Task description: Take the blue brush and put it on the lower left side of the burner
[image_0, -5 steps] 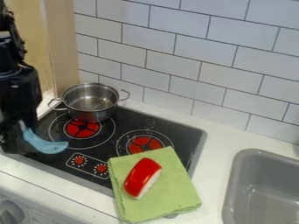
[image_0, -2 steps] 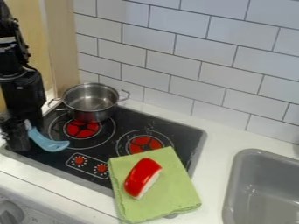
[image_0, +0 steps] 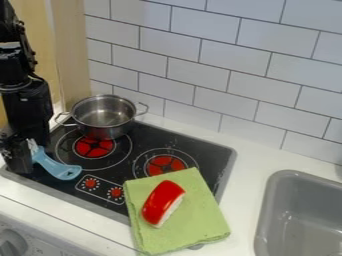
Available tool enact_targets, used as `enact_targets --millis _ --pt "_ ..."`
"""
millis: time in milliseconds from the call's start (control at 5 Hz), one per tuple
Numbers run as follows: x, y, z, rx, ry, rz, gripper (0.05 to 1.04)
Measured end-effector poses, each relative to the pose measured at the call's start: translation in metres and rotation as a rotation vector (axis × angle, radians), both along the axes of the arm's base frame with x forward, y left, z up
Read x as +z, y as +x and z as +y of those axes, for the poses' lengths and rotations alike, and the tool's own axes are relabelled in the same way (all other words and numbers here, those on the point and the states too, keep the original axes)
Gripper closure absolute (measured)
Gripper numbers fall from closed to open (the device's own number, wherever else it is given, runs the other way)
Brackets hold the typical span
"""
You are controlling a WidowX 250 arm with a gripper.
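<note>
**At the camera view's left, one blue brush [image_0: 57,169] beside my one gripper [image_0: 15,162]**

Across the back of my camera view rises one tiled wall [image_0: 200,75], with one white counter [image_0: 250,167] in front of it. One black cooktop [image_0: 145,132] sits in the counter, showing two burners [image_0: 93,146] with red centres. At the right I see one grey sink [image_0: 262,225].

My one black arm comes down at the left, its gripper low over the cooktop's left corner. I can't tell from here whether the gripper is spread, closed or clamped on the brush.

One green cloth [image_0: 194,220] lies over the cooktop's near right edge, partly covering the right burner's ring. Behind the left burner's red centre is one metal pot [image_0: 105,120] with two handles. On the cloth rests one red thing with a white underside [image_0: 162,200], lying at a slant.

The brush is to the lower left of the left burner, its pale end right by the gripper and its blue handle angling down and right. I can't tell whether it touches the cooktop. At the bottom left I have one grey knob [image_0: 12,242]; the marks beside it are too small to make out. Smallest are the two red dials [image_0: 90,183], ringed with white marks, near the handle's tip.
</note>
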State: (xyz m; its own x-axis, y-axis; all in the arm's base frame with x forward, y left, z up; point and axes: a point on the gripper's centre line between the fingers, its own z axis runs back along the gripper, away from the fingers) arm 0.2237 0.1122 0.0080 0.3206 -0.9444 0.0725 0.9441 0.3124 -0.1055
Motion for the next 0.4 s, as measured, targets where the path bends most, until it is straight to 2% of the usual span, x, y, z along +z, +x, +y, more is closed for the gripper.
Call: enact_targets --millis 200,400 --pt "0.0006 -0.002 -0.0019 0.0 -0.01 0.015 0.085" --pt "0.0083 0.0017 -0.0087 -0.026 -0.071 0.009 0.085"
